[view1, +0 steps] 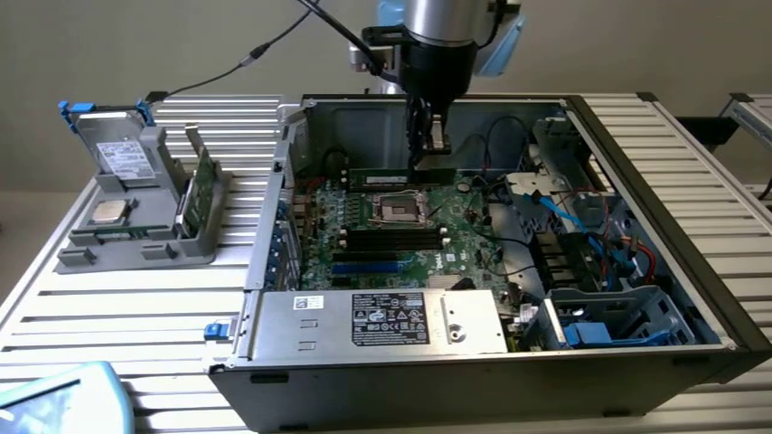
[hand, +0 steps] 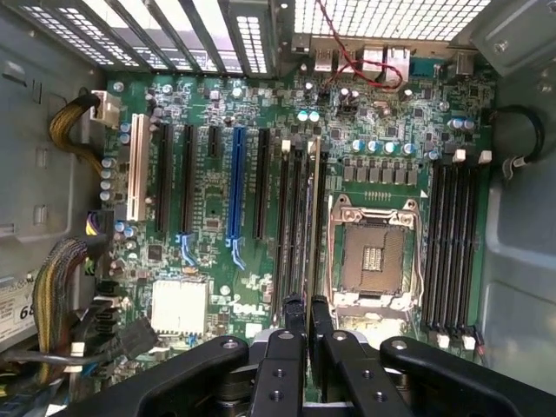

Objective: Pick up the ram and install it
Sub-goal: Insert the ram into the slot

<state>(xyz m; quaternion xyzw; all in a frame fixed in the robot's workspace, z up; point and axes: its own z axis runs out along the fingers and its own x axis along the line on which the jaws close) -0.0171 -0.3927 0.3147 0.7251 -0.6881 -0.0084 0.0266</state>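
My gripper (view1: 428, 149) reaches down into the open computer case (view1: 675, 226) and is shut on the ram (view1: 404, 174), a long green stick with black chips. The stick lies level just under the fingertips, behind the processor socket (view1: 399, 208). In the wrist view the fingers (hand: 291, 326) press together on the ram (hand: 311, 217). It shows there edge-on as a thin strip lined up with the black memory slots (hand: 291, 226) beside the socket (hand: 372, 256). I cannot tell whether the stick touches a slot or hangs just above it.
A grey holder (view1: 133, 244) on the exterior view's left carries a drive with blue handles (view1: 115, 145), a silver processor chip (view1: 108, 212) and another green stick (view1: 193, 190). Inside the case are the power supply (view1: 374, 321), a blue drive cage (view1: 603, 325) and loose cables (view1: 567, 217).
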